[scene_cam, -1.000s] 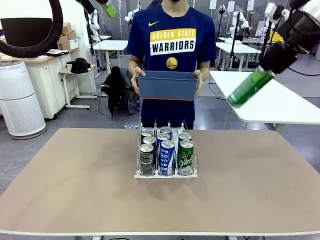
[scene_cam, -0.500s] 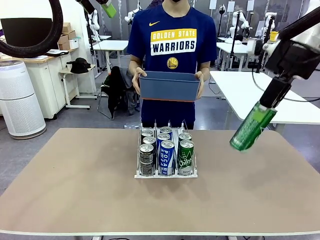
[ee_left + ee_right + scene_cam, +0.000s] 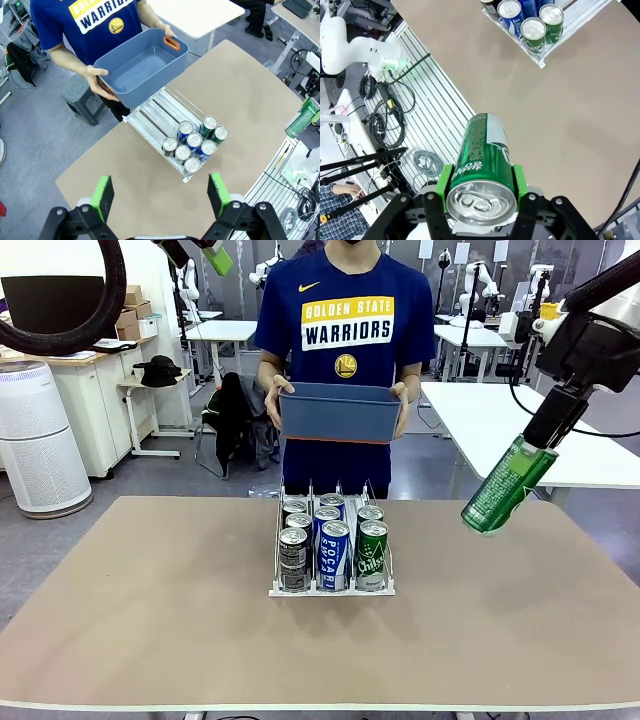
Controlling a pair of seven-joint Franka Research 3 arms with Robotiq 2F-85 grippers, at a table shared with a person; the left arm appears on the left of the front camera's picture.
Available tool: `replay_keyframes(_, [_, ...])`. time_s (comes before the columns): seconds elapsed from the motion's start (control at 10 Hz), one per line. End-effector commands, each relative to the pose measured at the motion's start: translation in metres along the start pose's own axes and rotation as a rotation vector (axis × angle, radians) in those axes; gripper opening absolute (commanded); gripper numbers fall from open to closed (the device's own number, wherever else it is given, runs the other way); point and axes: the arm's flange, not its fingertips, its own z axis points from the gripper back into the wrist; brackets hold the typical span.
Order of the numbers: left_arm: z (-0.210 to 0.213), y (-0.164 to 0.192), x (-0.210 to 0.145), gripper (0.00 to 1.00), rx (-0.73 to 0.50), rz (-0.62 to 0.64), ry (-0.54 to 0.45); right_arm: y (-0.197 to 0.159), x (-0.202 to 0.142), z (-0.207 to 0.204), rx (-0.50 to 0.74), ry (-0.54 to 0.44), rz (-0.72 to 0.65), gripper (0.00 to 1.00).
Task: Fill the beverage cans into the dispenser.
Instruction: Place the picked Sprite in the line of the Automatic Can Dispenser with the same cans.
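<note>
The right tool (image 3: 513,472) pinches a tilted green can (image 3: 505,488); it should be uprighted before lowering behind the dispenser's (image 3: 331,589) green lane. The left tool (image 3: 160,195) stays spread.

Green can (image 3: 503,488) showing white script — rack cans (image 3: 333,537) showing grey, blue-and-white, green; bin (image 3: 338,411) looking blue-grey — table (image 3: 150,600) tan.

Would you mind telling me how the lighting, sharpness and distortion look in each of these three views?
Front view: even indoor light, soft shadows, the held green can sharp. Left wrist view: wide-angle bend at the edges, the rack and the blue bin crisp, the green fingers close and slightly soft. Right wrist view: mild glare on the can's silver top, the table evenly lit.
</note>
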Motion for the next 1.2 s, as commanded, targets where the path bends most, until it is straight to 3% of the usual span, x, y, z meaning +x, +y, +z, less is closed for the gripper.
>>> replay_keyframes(0.0, [0.001, 0.001, -0.002, 1.0, 0.002, -0.009, 0.003, -0.001, 0.001, 0.0, -0.019, -0.013, -0.016, 0.58])
replay_keyframes(0.2, [0.001, 0.001, -0.002, 1.0, 0.002, -0.009, 0.003, 0.0, 0.0, 0.0, -0.001, -0.002, 0.0, 0.58])
replay_keyframes(0.6, [0.001, 0.001, -0.002, 1.0, 0.002, -0.009, 0.003, 0.046, -0.023, -0.058, -0.18, -0.201, -0.11, 0.58])
replay_keyframes(1.1, [0.001, 0.001, -0.002, 1.0, 0.002, -0.009, 0.003, 0.047, 0.001, -0.142, -0.358, -0.197, -0.107, 0.58])
